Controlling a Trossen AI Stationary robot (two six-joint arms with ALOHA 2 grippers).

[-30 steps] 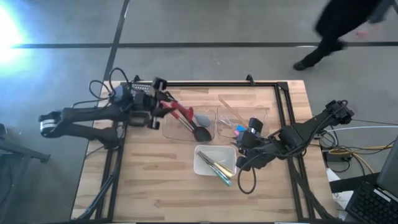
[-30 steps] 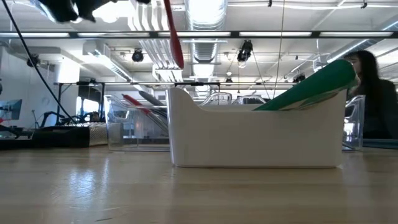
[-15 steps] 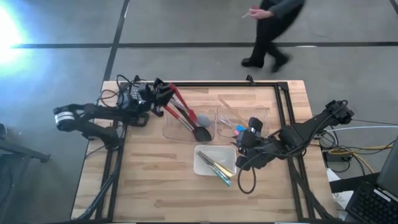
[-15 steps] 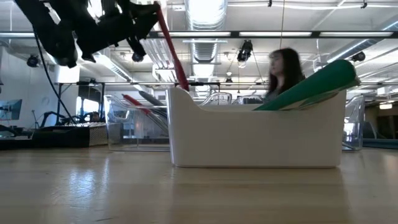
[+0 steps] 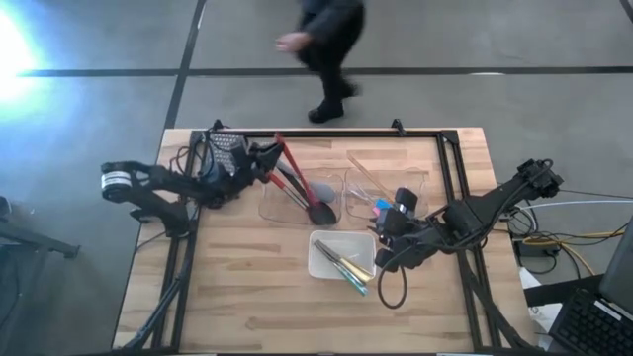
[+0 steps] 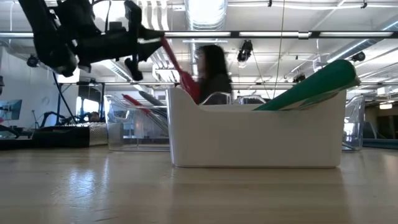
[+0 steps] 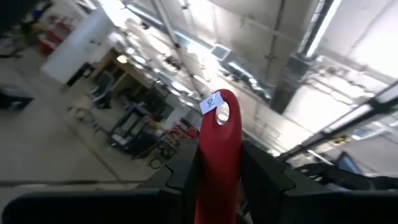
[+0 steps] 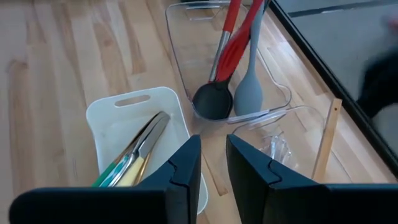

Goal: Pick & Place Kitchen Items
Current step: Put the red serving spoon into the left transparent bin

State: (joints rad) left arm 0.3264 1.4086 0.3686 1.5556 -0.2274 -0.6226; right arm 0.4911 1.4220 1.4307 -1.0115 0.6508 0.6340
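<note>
Since the earlier frame the left arm had lowered its gripper (image 5: 265, 158). It was clamped on the red slim-handled plastic utensil (image 5: 290, 168), whose far end slanted down into the left clear plastic bin (image 5: 336, 180). The right gripper (image 5: 380, 259) hung narrowly parted, holding nothing, beside the white rectangular tray (image 5: 318, 262).

Left gripper (image 5: 265, 156) with the red utensil (image 5: 293, 180) clamped in it has swung toward the table's far edge; handle now leans steeper, and in the low view the arm has dropped into frame. Person (image 5: 324, 44) behind the table has walked from right to left.
</note>
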